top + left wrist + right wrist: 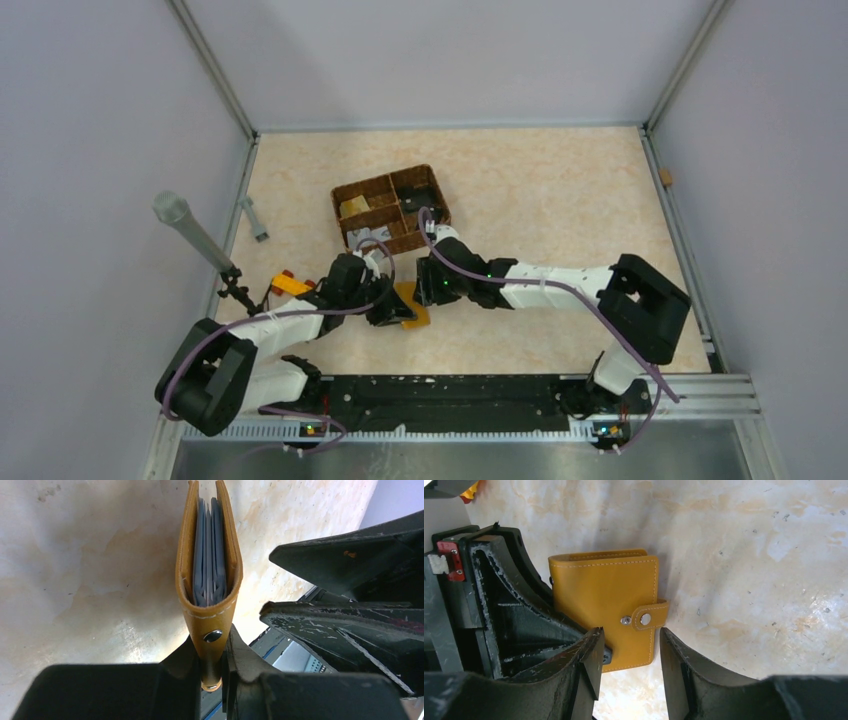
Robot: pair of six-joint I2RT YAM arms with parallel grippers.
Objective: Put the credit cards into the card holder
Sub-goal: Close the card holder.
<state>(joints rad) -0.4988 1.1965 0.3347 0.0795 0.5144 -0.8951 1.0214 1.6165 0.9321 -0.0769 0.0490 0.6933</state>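
Left pincer [212, 666] is clamping the mustard-orange leather folding card holder [209, 617] by its studded edge, over the beige marbled table's [540, 200] middle.
Thin grey plastic sleeves [210, 555] are sitting inside its fold, while the right pincer [630, 647] is hovering with parted fingers beside the holder's face.

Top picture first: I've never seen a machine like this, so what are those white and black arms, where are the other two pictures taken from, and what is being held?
Those are two robot arms bolted at the table's near edge, each ending in a two-finger gripper. The top picture looks down from above and behind them; the other two come from a camera on each wrist. On the pale marbled table sit a brown woven compartment basket and a small orange-and-red block. The left gripper is shut on one edge of a mustard-orange folding wallet, seen edge-on with thin grey leaves inside. The right gripper is open, fingers apart before the wallet's studded face.
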